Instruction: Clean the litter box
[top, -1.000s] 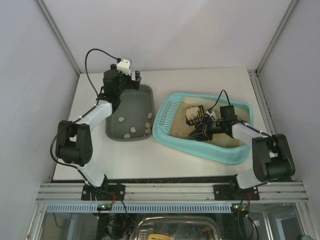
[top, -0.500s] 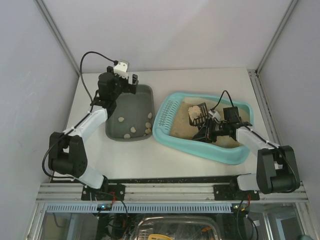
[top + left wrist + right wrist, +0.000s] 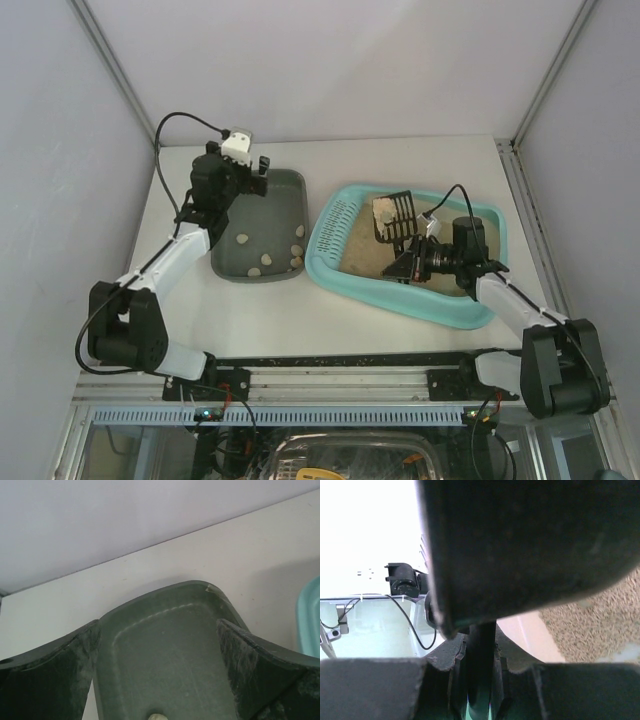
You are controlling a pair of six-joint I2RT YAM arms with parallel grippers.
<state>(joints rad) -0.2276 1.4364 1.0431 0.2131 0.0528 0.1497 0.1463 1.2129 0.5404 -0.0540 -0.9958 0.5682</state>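
— Where's the litter box (image 3: 430, 308)?
— Just right of the grey tray (image 3: 262, 225). The right gripper (image 3: 418, 258) is clamped on a black scoop (image 3: 400, 212), raised above the litter, with what looks like a pale clump (image 3: 382, 211) in it.
— And the left gripper (image 3: 255, 165)?
— Spread wide over the tray's far end

A white table (image 3: 400, 160) fills the middle of the frame, matte and lightly speckled. Plain pale walls close it in: a back wall (image 3: 330, 60) across the top, a left wall (image 3: 50, 200) and a right wall (image 3: 600, 150). Aluminium struts (image 3: 115, 75) run diagonally down the upper corners. A slotted aluminium rail (image 3: 340, 382) edges the table along the bottom. The light is soft and even, with faint shadows.
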